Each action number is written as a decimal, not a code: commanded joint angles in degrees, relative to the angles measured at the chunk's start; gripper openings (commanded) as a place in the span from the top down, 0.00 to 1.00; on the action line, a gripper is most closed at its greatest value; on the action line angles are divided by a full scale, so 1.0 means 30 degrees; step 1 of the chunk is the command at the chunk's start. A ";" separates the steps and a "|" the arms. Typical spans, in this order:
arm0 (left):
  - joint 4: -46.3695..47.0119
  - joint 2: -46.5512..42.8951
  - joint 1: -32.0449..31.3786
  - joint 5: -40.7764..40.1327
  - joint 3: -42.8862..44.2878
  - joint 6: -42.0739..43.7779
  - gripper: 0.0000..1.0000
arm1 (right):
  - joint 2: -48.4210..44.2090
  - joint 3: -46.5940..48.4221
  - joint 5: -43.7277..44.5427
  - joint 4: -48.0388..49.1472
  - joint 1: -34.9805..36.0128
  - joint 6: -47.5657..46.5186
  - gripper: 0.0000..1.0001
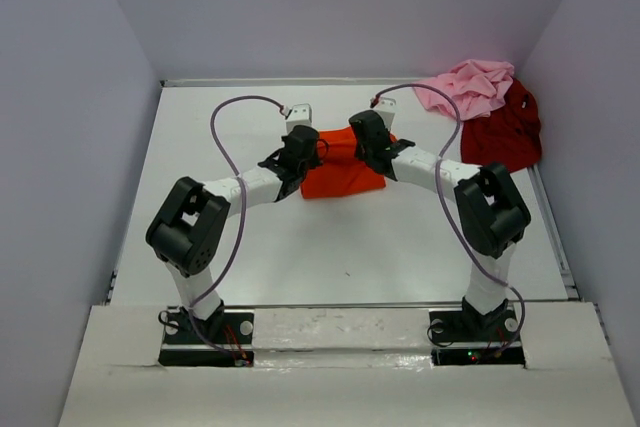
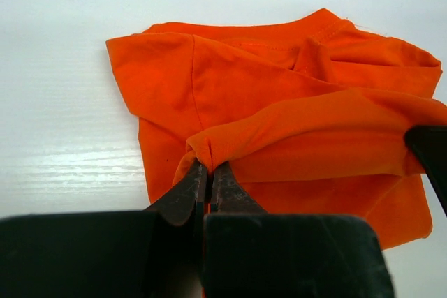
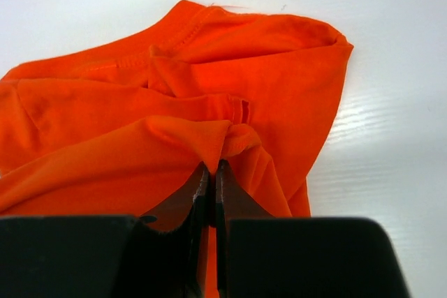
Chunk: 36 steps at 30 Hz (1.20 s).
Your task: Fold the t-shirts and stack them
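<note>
T-shirt (image 1: 340,179), orange, lengthwise left-right, collar far, clamped by left gripper (image 2: 208,167) and right gripper (image 3: 211,166).

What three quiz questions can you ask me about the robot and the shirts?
1. True or false: the left gripper is shut on the orange t-shirt.
2. Which one touches the dark red t-shirt in the far corner? A: the orange t-shirt. B: the pink t-shirt. C: neither.
3. Fill in: the right gripper pinches a fold of the ___ t-shirt.

Key: 1 true. 2 B. 3 orange.
</note>
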 commanded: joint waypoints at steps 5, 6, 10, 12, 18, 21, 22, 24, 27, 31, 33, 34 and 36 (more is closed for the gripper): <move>0.0570 0.0975 0.1105 -0.0932 0.1969 0.0447 1.00 | 0.2776 0.3664 0.1764 0.1177 -0.0193 -0.0629 1.00; 0.0482 0.1153 0.1193 -0.0874 0.2347 0.0389 0.98 | 0.3417 0.4334 0.1967 0.1003 -0.0193 -0.0834 0.99; 0.0335 0.1653 0.1545 -0.1019 0.2557 0.0125 0.56 | 0.3864 0.4664 0.1908 0.0854 -0.0398 -0.1188 0.46; 0.0538 0.1332 0.1546 -0.1283 0.2295 -0.0110 0.43 | 0.3688 0.4489 0.1736 0.0942 -0.0398 -0.1421 0.33; 0.0540 -0.0597 0.1545 -0.1374 0.1183 -0.0256 0.36 | 0.2283 0.3114 0.0975 0.1762 -0.0398 -0.2740 0.28; 0.0482 -0.1450 0.1545 -0.1285 0.0508 -0.0606 0.36 | 0.1377 0.2555 0.0389 0.2260 -0.0398 -0.3207 0.28; 0.0365 -0.2004 0.1487 -0.1226 0.0129 -0.0695 0.36 | 0.1228 0.2496 -0.0019 0.2261 -0.0398 -0.3325 0.28; 0.0306 -0.2621 0.1458 -0.1080 -0.0400 -0.0871 0.36 | 0.0964 0.2583 -0.0373 0.2202 -0.0398 -0.3560 0.28; 0.0188 -0.3852 0.1311 -0.0671 -0.1454 -0.1105 0.36 | 0.0788 0.2758 -0.1515 0.2231 -0.0398 -0.3999 0.28; -0.0105 -0.5636 0.1019 -0.0055 -0.2946 -0.1630 0.36 | 0.0728 0.3051 -0.3361 0.2378 -0.0398 -0.4791 0.28; -0.0192 -0.6138 0.0844 0.0063 -0.3273 -0.1865 0.34 | 0.0961 0.3256 -0.4005 0.2378 -0.0398 -0.4879 0.27; -0.0483 -0.6575 0.0755 0.0093 -0.3448 -0.1955 0.34 | 0.1369 0.3692 -0.4501 0.2291 -0.0398 -0.4879 0.27; -0.0865 -0.7046 0.0434 -0.0023 -0.3566 -0.1956 0.34 | 0.1868 0.4396 -0.5089 0.1590 -0.0398 -0.4938 0.27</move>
